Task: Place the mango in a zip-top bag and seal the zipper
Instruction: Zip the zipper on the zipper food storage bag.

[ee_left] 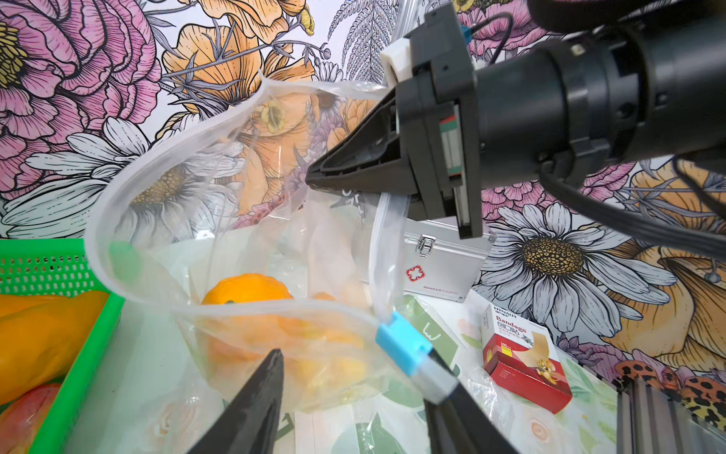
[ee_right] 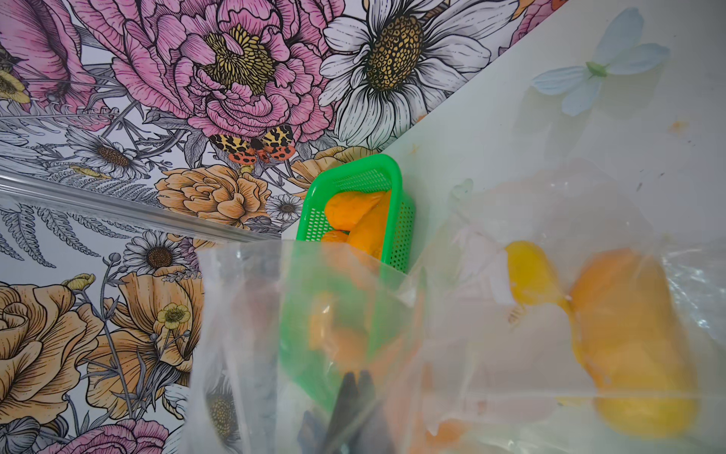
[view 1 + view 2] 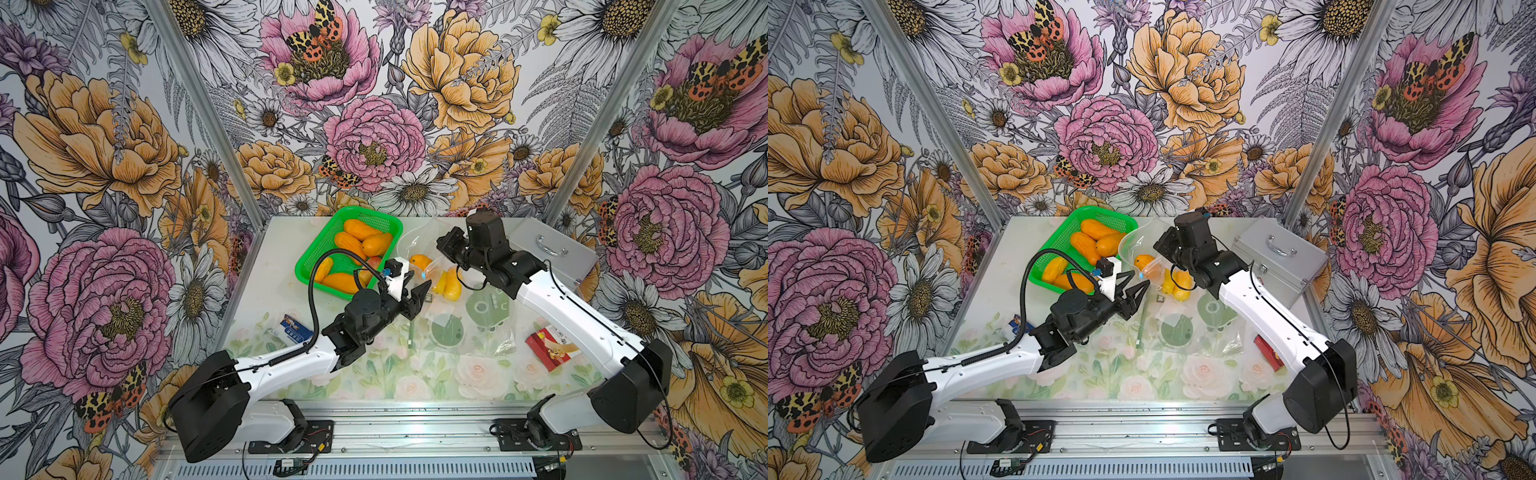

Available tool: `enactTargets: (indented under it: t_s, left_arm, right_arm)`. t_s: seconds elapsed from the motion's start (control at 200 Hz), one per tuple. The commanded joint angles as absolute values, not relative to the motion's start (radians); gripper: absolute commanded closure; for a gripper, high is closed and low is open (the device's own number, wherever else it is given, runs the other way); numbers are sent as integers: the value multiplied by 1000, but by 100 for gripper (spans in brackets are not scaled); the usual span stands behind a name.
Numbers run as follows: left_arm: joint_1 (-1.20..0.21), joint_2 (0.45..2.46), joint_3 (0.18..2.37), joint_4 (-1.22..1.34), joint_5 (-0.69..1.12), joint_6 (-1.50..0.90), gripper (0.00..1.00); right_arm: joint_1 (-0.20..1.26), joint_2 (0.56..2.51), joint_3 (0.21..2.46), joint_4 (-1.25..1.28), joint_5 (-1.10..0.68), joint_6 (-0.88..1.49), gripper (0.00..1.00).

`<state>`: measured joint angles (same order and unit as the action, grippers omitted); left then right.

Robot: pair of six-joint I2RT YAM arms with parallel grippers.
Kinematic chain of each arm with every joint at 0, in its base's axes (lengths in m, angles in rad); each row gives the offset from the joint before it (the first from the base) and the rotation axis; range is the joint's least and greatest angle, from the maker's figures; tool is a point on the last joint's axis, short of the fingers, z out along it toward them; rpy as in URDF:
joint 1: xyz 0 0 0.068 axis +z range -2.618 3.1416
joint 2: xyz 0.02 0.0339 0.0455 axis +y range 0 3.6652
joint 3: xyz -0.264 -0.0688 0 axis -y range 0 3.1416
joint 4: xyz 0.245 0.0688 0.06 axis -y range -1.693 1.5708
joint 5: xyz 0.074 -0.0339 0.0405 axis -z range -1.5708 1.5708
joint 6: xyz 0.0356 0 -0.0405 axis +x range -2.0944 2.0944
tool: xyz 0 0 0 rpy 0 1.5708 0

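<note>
Clamped tight in the right gripper (image 1: 314, 181): the upper rim of the clear bag (image 1: 220, 236), mouth lifted and gaping above the table (image 3: 257, 299). Low inside the bag, seen through the plastic: an orange mango (image 1: 247, 289). Zipper unsealed. At the bag's lower rim, the left gripper (image 3: 419, 280), jaws parted and closed on nothing; one finger (image 1: 451, 393) touching the blue slider (image 1: 400, 344) at the zipper's end, the other in front of the bag. Just beside the bag, a green basket (image 1: 39, 245) with more mangoes.
</note>
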<state>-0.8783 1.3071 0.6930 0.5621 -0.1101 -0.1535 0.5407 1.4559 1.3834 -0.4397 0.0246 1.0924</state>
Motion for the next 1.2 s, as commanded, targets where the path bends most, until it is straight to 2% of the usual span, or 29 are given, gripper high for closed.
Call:
enactTargets:
  t_s: [0.0,0.055,0.12,0.24,0.32,0.475,0.55,0.63,0.856,1.196]
  left_arm:
    - [-866,1348,714,609,-110,-155,39]
    - [-864,1369,726,616,-112,-160,34]
    - [-864,1394,742,622,-114,-164,33]
    - [-864,1428,761,641,-135,-177,39]
    - [-865,1437,770,647,-153,-175,49]
    - [-855,1439,782,644,-162,-154,86]
    - [-842,1432,786,630,-143,-145,92]
    - [-818,1421,789,604,-87,-139,100]
    - [-726,1400,867,438,132,-63,100]
    - [-620,1413,1122,44,474,186,100]
  right_arm:
    - [552,1468,1363,-399,70,1121,100]
    - [554,1469,1354,-393,74,1127,100]
    - [555,1476,1350,-391,71,1129,100]
    - [555,1489,1355,-391,64,1123,100]
    - [555,1493,1353,-391,67,1108,100]
    - [552,1494,1331,-392,77,1066,100]
    - [547,1494,1324,-393,65,1038,100]
    - [534,1496,1327,-394,39,999,91]
    - [472,1494,1391,-429,-57,854,66]
    - [352,1437,1605,-697,-112,499,36]
